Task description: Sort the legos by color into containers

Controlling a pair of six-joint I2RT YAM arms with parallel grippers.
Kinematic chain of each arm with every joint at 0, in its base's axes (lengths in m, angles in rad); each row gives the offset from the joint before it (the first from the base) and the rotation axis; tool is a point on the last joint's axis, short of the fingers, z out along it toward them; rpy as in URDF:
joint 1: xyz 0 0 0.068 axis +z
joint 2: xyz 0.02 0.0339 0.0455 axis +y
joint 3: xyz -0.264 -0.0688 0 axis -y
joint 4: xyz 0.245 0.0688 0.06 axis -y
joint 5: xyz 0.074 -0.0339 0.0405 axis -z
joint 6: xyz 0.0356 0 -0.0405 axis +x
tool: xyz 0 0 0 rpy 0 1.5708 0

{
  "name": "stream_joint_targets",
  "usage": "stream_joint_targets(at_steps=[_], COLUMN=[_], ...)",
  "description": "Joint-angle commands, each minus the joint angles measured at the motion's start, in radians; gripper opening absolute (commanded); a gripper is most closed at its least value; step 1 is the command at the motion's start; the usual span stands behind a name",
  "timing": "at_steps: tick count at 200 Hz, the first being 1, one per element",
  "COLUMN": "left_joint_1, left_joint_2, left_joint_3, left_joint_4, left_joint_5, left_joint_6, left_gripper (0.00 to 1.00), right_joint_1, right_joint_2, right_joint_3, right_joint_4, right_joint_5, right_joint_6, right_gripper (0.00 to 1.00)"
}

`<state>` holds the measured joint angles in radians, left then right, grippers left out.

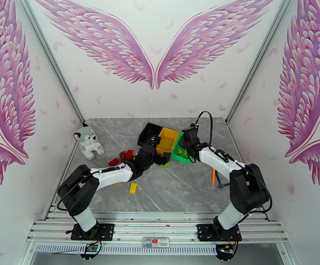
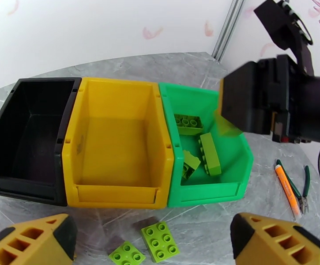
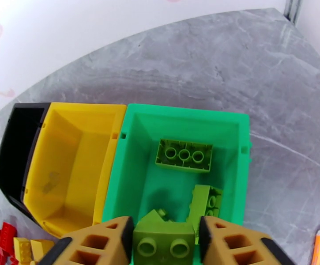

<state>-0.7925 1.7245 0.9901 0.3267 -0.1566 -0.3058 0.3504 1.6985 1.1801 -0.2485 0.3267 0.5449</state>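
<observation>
The grey marble tabletop [image 1: 182,195] fills the middle of the overhead view. Near its far centre stand three joined bins in a row: a black bin [image 2: 27,133] at the left, a yellow bin [image 2: 115,142] in the middle and a green bin [image 2: 230,151] at the right. A plush husky [image 1: 89,144] sits at the left edge.

The left hand [image 2: 151,235] hovers low just in front of the bins, fingers spread wide with nothing between them. The right hand [image 3: 165,230] hangs over the near end of the green bin, clamped on a light green brick [image 3: 163,246], with both pads against its sides.

Green-handled pliers [image 2: 288,191] lie on the tabletop right of the green bin.

Three more green bricks [image 3: 184,155] lie inside the green bin. Two flat green bricks [image 2: 160,241] rest on the tabletop under the left hand. Red bricks [image 1: 124,155] cluster left of the bins, and one yellow brick [image 1: 133,187] lies nearer the bottom of the frame.
</observation>
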Motion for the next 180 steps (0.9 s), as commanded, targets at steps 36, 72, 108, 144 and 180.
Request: stream_joint_targets(at_steps=[36,72,108,144,180], left_joint_1=[0.001,0.007,0.009,0.002,-0.009], left_joint_2=[0.015,0.013,0.022,0.030,0.052], left_joint_3=[0.043,0.052,0.053,0.046,0.011], left_joint_4=[-0.090,-0.151,-0.225,-0.269,-0.281], left_joint_5=[-0.060,-0.029,-0.064,-0.085,-0.129], left_joint_6=[0.033,-0.004,-0.022,-0.051,-0.101], left_gripper=[0.94,0.90,0.84,0.75,0.66], right_joint_1=[0.012,0.093,0.206,0.305,0.359], right_joint_2=[-0.016,-0.177,-0.344,-0.400,-0.398], right_joint_3=[-0.035,-0.215,-0.387,-0.436,-0.476], right_joint_4=[0.024,0.119,0.196,0.183,0.220], right_joint_5=[-0.051,-0.044,-0.008,0.045,0.054], right_joint_6=[-0.022,-0.023,-0.019,-0.034,-0.037], right_gripper=[0.75,0.77,0.80,0.87,0.87])
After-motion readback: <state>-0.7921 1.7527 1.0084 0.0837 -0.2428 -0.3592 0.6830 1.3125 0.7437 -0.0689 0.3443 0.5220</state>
